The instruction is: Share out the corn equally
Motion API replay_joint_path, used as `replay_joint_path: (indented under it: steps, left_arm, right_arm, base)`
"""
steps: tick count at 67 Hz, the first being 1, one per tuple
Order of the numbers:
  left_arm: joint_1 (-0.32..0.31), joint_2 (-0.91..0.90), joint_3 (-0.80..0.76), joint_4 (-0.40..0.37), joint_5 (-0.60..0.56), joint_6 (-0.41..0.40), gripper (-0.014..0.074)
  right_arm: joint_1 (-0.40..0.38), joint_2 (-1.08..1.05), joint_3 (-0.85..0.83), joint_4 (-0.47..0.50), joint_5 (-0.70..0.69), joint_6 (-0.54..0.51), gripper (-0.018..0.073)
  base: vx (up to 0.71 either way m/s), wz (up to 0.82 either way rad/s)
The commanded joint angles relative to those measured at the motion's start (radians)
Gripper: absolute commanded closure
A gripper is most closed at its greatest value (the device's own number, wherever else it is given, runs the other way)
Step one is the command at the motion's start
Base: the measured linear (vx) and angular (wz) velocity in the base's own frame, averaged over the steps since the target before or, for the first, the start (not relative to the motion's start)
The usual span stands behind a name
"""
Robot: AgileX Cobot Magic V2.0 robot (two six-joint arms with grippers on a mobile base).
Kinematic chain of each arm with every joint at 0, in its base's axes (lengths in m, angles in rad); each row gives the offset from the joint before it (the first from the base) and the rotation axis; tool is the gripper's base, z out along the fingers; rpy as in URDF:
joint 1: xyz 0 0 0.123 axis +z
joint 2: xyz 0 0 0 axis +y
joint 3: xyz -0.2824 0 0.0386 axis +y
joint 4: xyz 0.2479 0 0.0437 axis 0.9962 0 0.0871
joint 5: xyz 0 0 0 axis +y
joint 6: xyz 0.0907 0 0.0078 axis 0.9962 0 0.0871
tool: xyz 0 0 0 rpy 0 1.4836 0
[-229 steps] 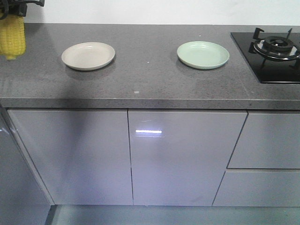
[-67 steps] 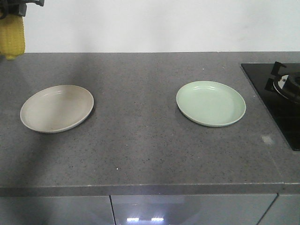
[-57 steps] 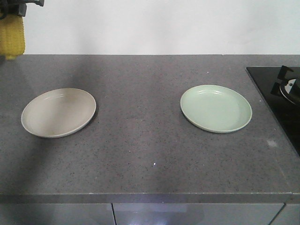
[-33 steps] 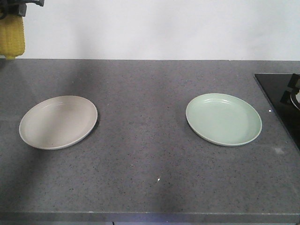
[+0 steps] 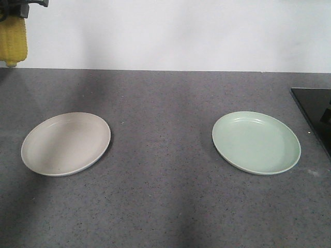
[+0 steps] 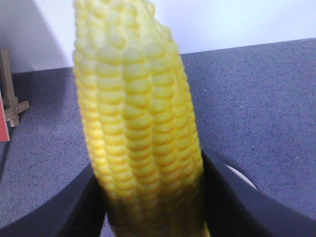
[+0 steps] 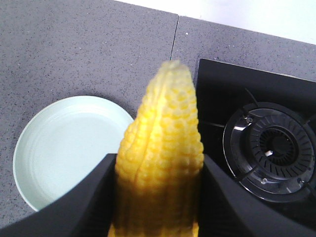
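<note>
Each gripper holds one yellow corn cob. In the front view one corn cob (image 5: 14, 44) hangs point down at the top left, above the counter, with my left gripper (image 5: 15, 11) shut on its upper end. The left wrist view shows that corn (image 6: 140, 123) filling the middle, clamped in my left gripper (image 6: 153, 197). My right gripper (image 7: 158, 197) is shut on a second corn cob (image 7: 163, 143), high above the green plate (image 7: 59, 148) and next to the stove. A beige plate (image 5: 65, 143) and the green plate (image 5: 256, 142) lie on the counter with nothing on them.
The grey stone counter (image 5: 160, 181) runs back to a white wall. A black gas stove (image 7: 269, 148) stands just right of the green plate, and its corner (image 5: 315, 111) shows at the front view's right edge. A small wooden stand (image 6: 10, 94) sits at the counter's far left.
The front view has closed in on the counter: the cabinet fronts and counter edge have left the frame, and both plates look larger and lower. The corn in my left gripper keeps its place.
</note>
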Motion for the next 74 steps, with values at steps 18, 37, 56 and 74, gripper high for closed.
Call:
replay_joint_path:
  steps: [18, 37, 56, 74]
  left_arm:
    - [-0.001, -0.046, -0.022, 0.023, -0.036, -0.01, 0.045]
    - [-0.001, -0.046, -0.022, 0.023, -0.036, -0.01, 0.045]
    - [-0.001, -0.046, -0.022, 0.023, -0.036, -0.01, 0.045]
    - [-0.001, -0.046, -0.022, 0.023, -0.036, -0.01, 0.045]
  right_arm:
    - [-0.005, -0.033, -0.024, 0.005, -0.001, -0.01, 0.0554]
    - [-0.005, -0.033, -0.024, 0.005, -0.001, -0.01, 0.0554]
    - [-0.005, -0.033, -0.024, 0.005, -0.001, -0.01, 0.0554]
    - [-0.005, -0.033, -0.024, 0.005, -0.001, -0.01, 0.0554]
  base:
    - [0.05, 0.03]
    - [0.05, 0.03]
    - [0.03, 0.02]
    - [0.0, -0.01]
